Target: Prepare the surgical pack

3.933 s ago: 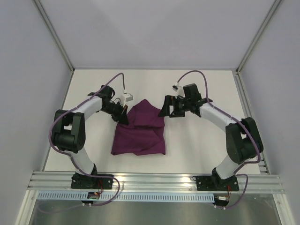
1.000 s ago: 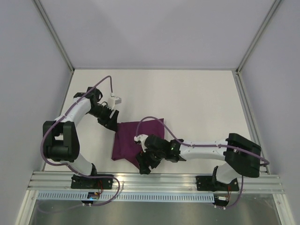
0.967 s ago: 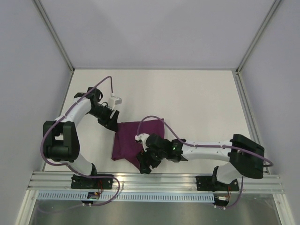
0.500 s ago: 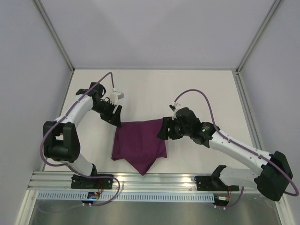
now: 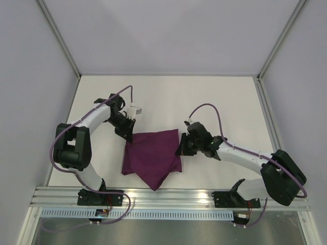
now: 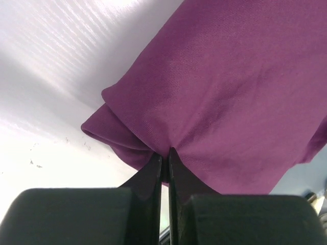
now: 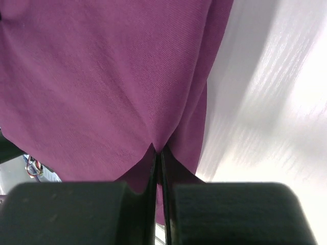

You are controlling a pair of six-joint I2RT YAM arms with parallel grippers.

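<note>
overhead view bright, even and sharp, lit diffusely from above with only faint soft shadows on the white table point(image 5: 168, 97); both wrist views show streaky glare on that surface beside the purple cloth point(image 6: 230, 92), with the nearest foreground dark and blurred.

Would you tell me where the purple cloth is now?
In the top view, the purple cloth lies mid-table, held at its sides by the left hand and right hand.

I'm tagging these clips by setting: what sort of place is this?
Probably a robot lab test cell, not a clinic: a white table walled by plain panels, an aluminium rail along its near edge, and robot arms bolted there, pinching a purple cloth.
</note>
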